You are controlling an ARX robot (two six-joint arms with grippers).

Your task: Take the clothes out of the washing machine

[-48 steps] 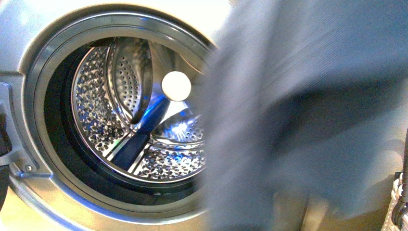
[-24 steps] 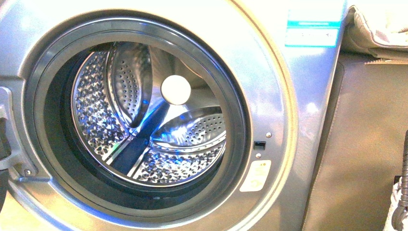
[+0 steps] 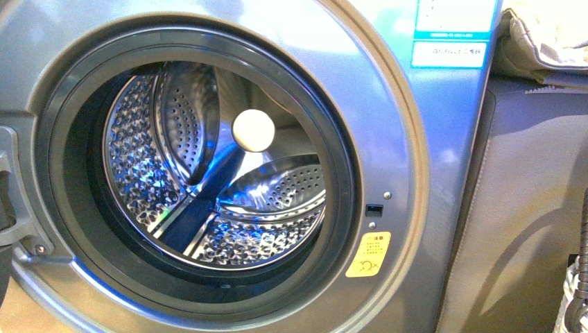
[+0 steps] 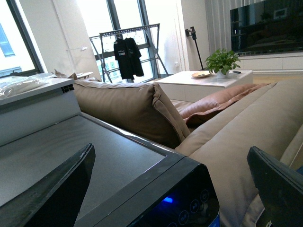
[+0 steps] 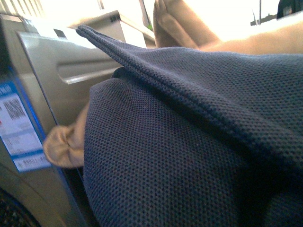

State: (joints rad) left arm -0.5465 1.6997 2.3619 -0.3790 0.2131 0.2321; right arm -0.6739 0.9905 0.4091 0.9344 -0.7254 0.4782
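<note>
Left gripper [image 4: 170, 150], left wrist view: both black fingers are spread wide with nothing between them, above the black top of the washing machine [image 4: 94, 156]. A tan sofa [image 4: 128, 106] lies beyond.

Front view: the perforated drum [image 3: 139, 159] stands bare behind its open porthole. The dark fabric that swept across the right side a second earlier has left this view, which suggests the load is out and only its delivery remains. Neither arm appears.

Right wrist view: the clothes [image 5: 189, 156], a navy knit, drape close over the lens outside the drum, beside the machine's grey flank and a blue-white sticker [image 5: 16, 127]. The right gripper is hidden, so its opening and hold cannot be told.

Only this view locates the garment, and only the front view shows the emptied drum.
</note>
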